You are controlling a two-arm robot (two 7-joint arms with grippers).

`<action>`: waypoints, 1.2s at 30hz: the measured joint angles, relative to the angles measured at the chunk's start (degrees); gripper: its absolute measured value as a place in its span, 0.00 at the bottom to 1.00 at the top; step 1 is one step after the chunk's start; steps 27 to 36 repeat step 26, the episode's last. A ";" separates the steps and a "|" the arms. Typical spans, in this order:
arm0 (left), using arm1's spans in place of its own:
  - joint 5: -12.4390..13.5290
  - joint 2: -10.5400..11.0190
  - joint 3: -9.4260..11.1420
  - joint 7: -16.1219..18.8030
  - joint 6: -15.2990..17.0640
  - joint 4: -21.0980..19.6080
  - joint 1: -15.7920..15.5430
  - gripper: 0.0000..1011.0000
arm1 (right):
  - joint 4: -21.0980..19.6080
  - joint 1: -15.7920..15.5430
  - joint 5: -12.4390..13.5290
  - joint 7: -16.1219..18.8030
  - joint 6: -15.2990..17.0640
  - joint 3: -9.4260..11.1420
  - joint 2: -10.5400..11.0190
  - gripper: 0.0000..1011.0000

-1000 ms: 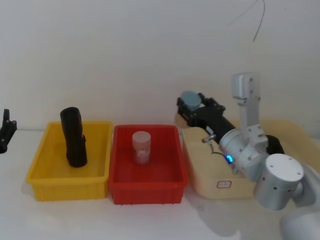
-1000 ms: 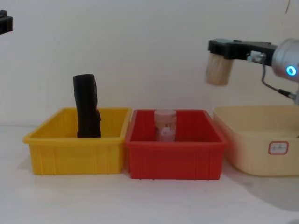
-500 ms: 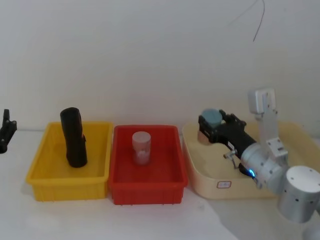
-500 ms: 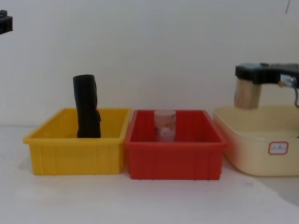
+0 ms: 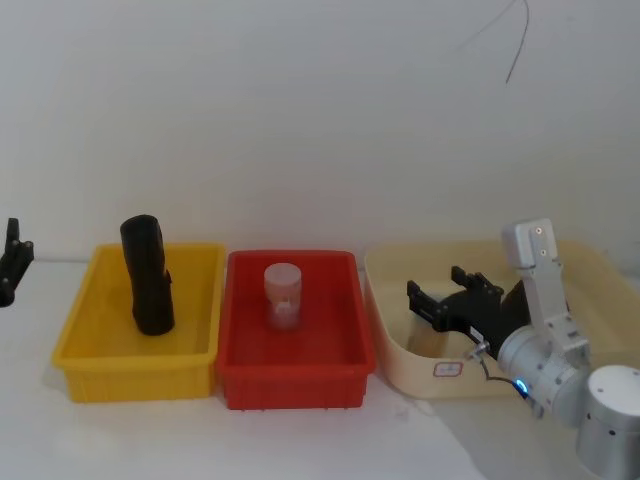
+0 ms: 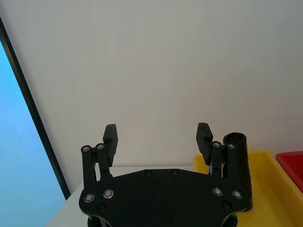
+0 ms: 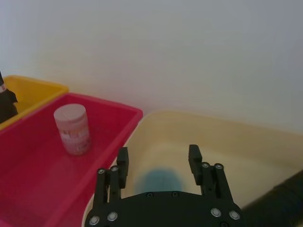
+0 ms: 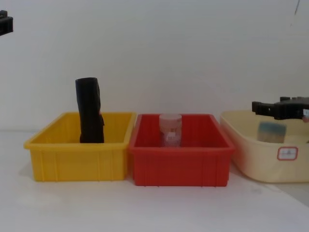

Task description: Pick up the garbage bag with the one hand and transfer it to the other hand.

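The black garbage bag roll [image 5: 147,276] is seen standing nearly upright in the yellow bin [image 5: 85,340], long axis vertical. The left gripper [image 6: 157,137], jaws spread wide and empty, is much nearer. The right gripper [image 7: 158,160], also wide open, is held over the cream tub [image 5: 395,350], well apart.

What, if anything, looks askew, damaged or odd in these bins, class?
The black roll standing in the yellow bin is creased and kinked, with a small reddish spot. The jar in the red bin is upright; nothing spilled. The right claw is open over the cream tub; left claw parked far left, open.
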 joint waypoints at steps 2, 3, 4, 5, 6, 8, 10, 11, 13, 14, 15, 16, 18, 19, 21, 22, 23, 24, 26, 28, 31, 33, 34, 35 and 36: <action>0.00 0.00 0.00 0.00 0.00 0.00 0.00 0.99 | -0.06 -0.37 0.23 0.01 0.23 0.18 0.17 0.80; 0.00 0.00 0.00 0.00 0.00 0.00 0.00 0.99 | -0.11 -0.53 0.32 0.02 0.28 0.29 0.23 0.84; 0.00 0.00 0.00 0.00 0.00 0.00 0.00 0.99 | -0.20 -0.77 0.51 0.01 0.38 0.45 0.30 0.84; 0.00 0.00 0.00 0.00 0.00 0.00 0.00 0.99 | -0.29 -0.93 0.58 -0.01 0.39 0.57 0.34 0.91; 0.00 0.00 0.00 0.00 0.00 0.00 0.00 0.99 | -0.35 -1.04 0.68 -0.04 0.39 0.66 0.36 0.91; 0.00 0.00 0.00 0.00 0.00 0.00 0.00 0.99 | -0.52 -1.25 0.82 -0.17 0.38 0.85 0.38 0.95; 0.00 0.00 0.00 0.00 0.00 0.00 0.00 0.99 | -0.83 -1.54 1.08 -0.39 0.23 1.17 0.39 0.99; 0.00 0.00 0.00 0.00 0.00 0.00 0.00 0.99 | -1.02 -1.66 1.17 -0.46 0.15 1.31 0.39 0.99; 0.00 0.00 0.00 0.00 0.00 0.00 0.00 0.99 | -1.53 -1.97 1.47 -0.77 -0.26 1.70 0.32 0.99; 0.00 0.00 0.00 0.00 0.00 0.00 0.00 0.99 | -1.70 -2.07 1.58 -0.86 -0.47 1.83 0.28 0.99; 0.00 0.00 0.00 0.00 0.00 0.00 0.00 0.99 | -2.19 -2.32 1.77 -1.10 -0.79 2.16 0.16 0.99; 0.00 0.00 0.00 0.00 0.00 0.00 0.00 0.99 | -2.43 -2.42 1.87 -1.21 -0.95 2.31 0.10 0.99; 0.00 0.00 0.00 0.00 0.00 0.00 0.00 0.99 | -3.28 -2.76 2.20 -1.57 -1.38 2.75 -0.12 0.99; 0.00 0.00 0.00 0.00 0.00 0.00 0.00 0.99 | -3.55 -2.88 2.34 -1.72 -1.55 2.88 -0.19 0.99; 0.00 0.00 0.00 0.00 0.00 0.00 0.00 0.99 | -4.09 -3.12 2.54 -1.97 -1.81 3.16 -0.34 0.99; 0.00 0.00 0.00 0.00 0.00 0.00 0.00 0.99 | -4.55 -3.30 2.71 -2.18 -2.02 3.38 -0.47 0.99; 0.00 0.00 0.00 0.00 0.00 0.00 0.00 0.99 | -4.77 -3.39 2.78 -2.26 -2.11 3.48 -0.53 0.99; 0.00 0.00 0.00 0.00 0.00 0.00 0.00 0.99 | -5.16 -3.56 2.93 -2.47 -2.31 3.66 -0.64 0.99; 0.00 0.00 0.00 0.00 0.00 0.00 0.00 0.99 | -5.53 -3.69 3.05 -2.62 -2.47 3.81 -0.73 0.99; 0.00 0.00 0.00 0.00 0.00 0.00 0.00 0.99 | -5.53 -3.69 3.05 -2.62 -2.47 3.81 -0.73 0.99; 0.00 0.00 0.00 0.00 0.00 0.00 0.00 0.99 | -5.53 -3.69 3.05 -2.62 -2.47 3.81 -0.73 0.99; 0.00 0.00 0.00 0.00 0.00 0.00 0.00 0.99 | -5.53 -3.69 3.05 -2.62 -2.47 3.81 -0.73 0.99; 0.00 0.00 0.00 0.00 0.00 0.00 0.00 0.99 | -5.53 -3.69 3.05 -2.62 -2.47 3.81 -0.73 0.99; 0.00 0.00 0.00 0.00 0.00 0.00 0.00 0.99 | -5.53 -3.69 3.05 -2.62 -2.47 3.81 -0.73 0.99; 0.00 0.00 0.00 0.00 0.00 0.00 0.00 0.99 | -5.53 -3.69 3.05 -2.62 -2.47 3.81 -0.73 0.99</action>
